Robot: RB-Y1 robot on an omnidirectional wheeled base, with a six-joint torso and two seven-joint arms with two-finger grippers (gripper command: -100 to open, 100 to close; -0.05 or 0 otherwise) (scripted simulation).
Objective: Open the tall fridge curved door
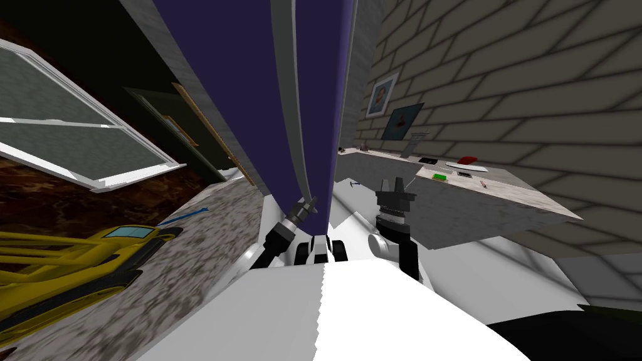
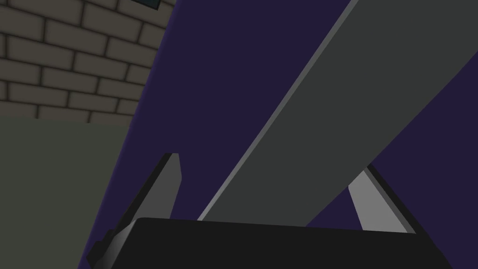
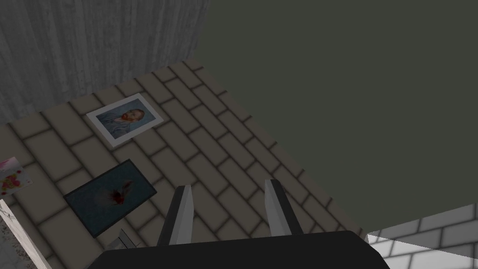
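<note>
Nothing of the opening itself is done yet, as far as we can judge: the purple fridge door (image 1: 251,81) stands right in front of us, just left of centre, and we see no gap at its edges. The reach is made, though. Our left gripper (image 2: 268,164) sits at the lower end of the grey handle (image 1: 294,113), its fingers (image 2: 168,187) spread wide on either side of the bar. One blade is still clear of the bar and the other is right at its edge, so nothing is gripped. What is left is to close on the bar and swing the door out towards us. The door's long axis is upright, its face turned to us, and the handle runs up it from bottom to top with a slight bow. Further right, our right gripper (image 1: 395,183) points away from us in front of the counter (image 1: 533,197), blades partly apart and holding nothing
</note>
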